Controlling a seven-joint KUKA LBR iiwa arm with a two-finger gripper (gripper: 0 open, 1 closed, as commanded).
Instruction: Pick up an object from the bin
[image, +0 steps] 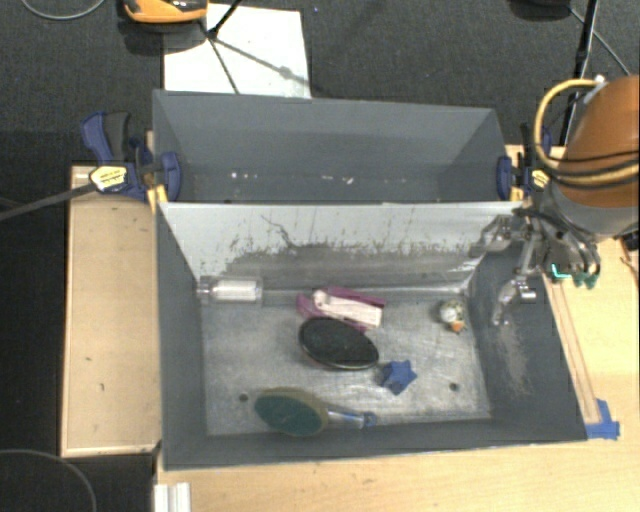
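My gripper (510, 300) hangs over the bin's right sloping wall, open, with nothing between its fingers. Nearest to it on the bin floor is a small round silvery thing with an orange spot (452, 315), a little to its left. Further left and lower lies a small crumpled blue piece (398, 376). A black oval disc (338, 343) lies in the middle of the floor, touching a pink and white packet (345, 305) just behind it.
A clear tube (228, 290) lies at the back left of the floor. Along the front lies a round green brush with a blue handle (300, 412). The arm's orange cover and cables stand above the bin's right rim.
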